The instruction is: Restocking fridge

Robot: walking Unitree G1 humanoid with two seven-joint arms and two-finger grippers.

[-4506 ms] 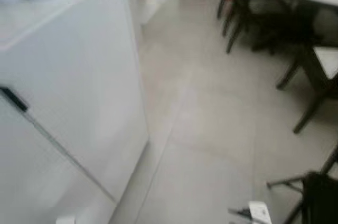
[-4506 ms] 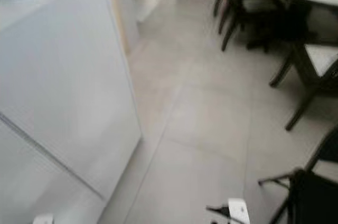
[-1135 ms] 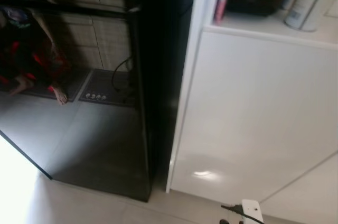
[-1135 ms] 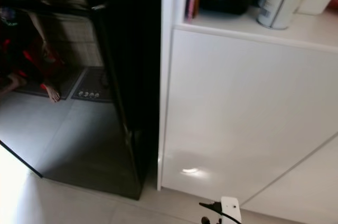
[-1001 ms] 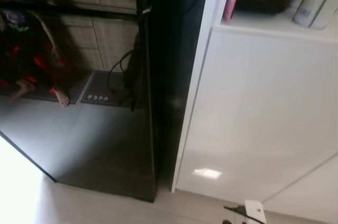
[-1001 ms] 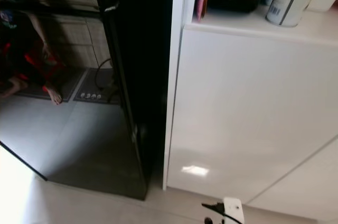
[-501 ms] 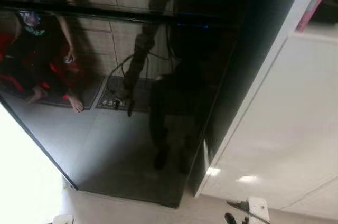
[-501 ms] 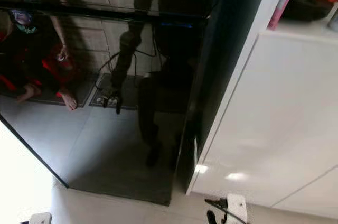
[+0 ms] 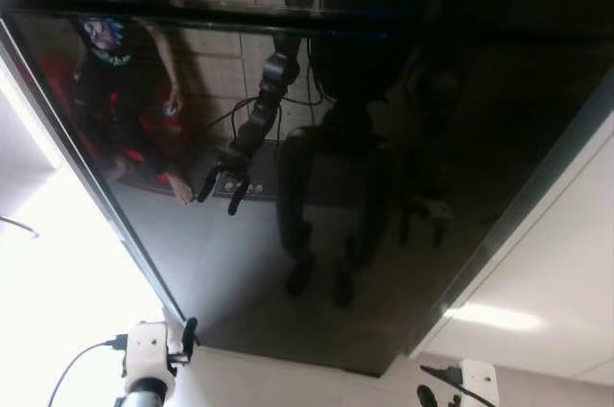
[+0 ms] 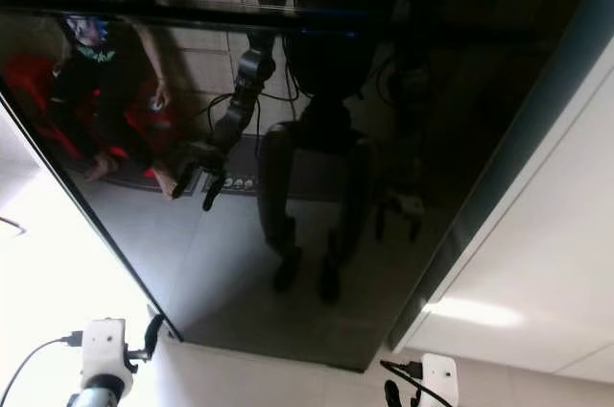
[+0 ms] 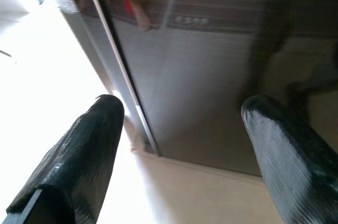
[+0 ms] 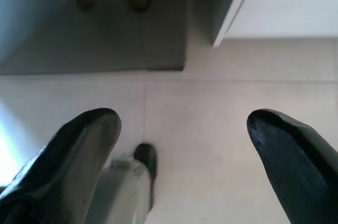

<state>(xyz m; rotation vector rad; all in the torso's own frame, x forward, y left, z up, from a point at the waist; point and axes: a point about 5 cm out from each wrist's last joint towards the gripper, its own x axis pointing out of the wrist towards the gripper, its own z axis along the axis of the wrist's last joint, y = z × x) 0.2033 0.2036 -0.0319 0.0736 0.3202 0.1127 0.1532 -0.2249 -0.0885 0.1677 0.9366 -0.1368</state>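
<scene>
- Facing a glossy black fridge [image 9: 365, 186] door, closed, taking up most of the head views, with pale tiled floor [image 12: 211, 145] running along its foot.
- Standing beside a white cabinet [image 9: 566, 282] on the fridge's right side, the two edges parted by an open gap.
- Ending on the left at a thin vertical door edge [image 11: 119, 65], with bright, washed-out open floor beyond it.
- Mirroring in the door a dark standing robot shape, a raised jointed arm and a seated person in black on a red seat, all as reflections.
- Showing a horizontal seam near the top of the door, splitting upper from lower section.
- Hanging low by the fridge's bottom left corner: left gripper [image 11: 179, 123], jaws spread wide apart, holding nothing, pointing at the door's lower edge and the bright floor strip beside it.
- Hanging low near the fridge-cabinet corner: right gripper [image 12: 185, 129], jaws wide apart, empty, pointing down at open tile.
- Leaving a bare band of floor between the right gripper and the fridge foot.
</scene>
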